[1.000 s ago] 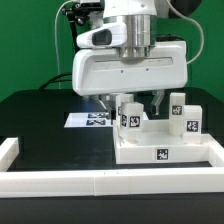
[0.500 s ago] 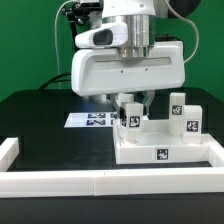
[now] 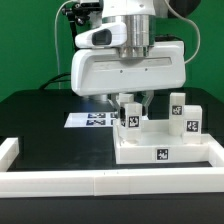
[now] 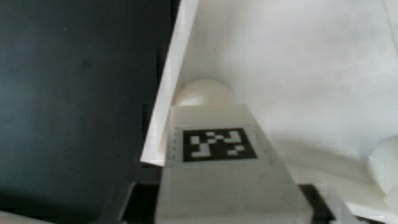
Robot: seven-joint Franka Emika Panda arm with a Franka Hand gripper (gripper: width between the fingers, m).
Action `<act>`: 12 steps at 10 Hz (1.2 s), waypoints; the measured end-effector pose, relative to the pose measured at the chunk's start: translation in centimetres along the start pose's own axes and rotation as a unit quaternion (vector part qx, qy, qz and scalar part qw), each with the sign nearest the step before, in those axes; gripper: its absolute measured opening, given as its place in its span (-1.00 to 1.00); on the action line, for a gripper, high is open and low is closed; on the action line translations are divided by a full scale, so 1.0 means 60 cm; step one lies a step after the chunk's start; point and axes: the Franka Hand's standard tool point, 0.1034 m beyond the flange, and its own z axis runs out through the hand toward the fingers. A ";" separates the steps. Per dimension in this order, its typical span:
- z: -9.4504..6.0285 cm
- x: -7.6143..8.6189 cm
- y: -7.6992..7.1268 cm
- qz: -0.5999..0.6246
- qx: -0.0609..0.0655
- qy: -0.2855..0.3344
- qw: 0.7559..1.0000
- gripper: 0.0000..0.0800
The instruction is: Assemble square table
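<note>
The white square table top (image 3: 160,152) lies on the black table at the exterior view's right, against the rail. A tagged white leg (image 3: 130,119) stands upright at its near-left corner. My gripper (image 3: 131,102) comes straight down on this leg, its fingers pressed against both sides, shut on it. In the wrist view the leg (image 4: 217,145) fills the gap between the two dark fingers (image 4: 146,200), with the table top (image 4: 302,80) beneath it. Two more tagged legs (image 3: 177,105) (image 3: 192,123) stand on the top's far right side.
The marker board (image 3: 88,120) lies flat behind and to the left of the table top. A long low white border rail (image 3: 100,184) runs along the front and turns up at both ends (image 3: 8,150). Black tabletop lies to the left.
One second ago the fingers stood apart on either side of the leg; they have closed onto it. They closed in the last half second.
</note>
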 end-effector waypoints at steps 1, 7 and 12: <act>0.000 0.000 0.000 0.041 0.000 0.000 0.999 -0.28; 0.001 -0.001 0.003 0.322 0.005 0.011 0.947 -0.27; 0.003 -0.003 0.007 0.520 0.020 0.010 0.854 -0.27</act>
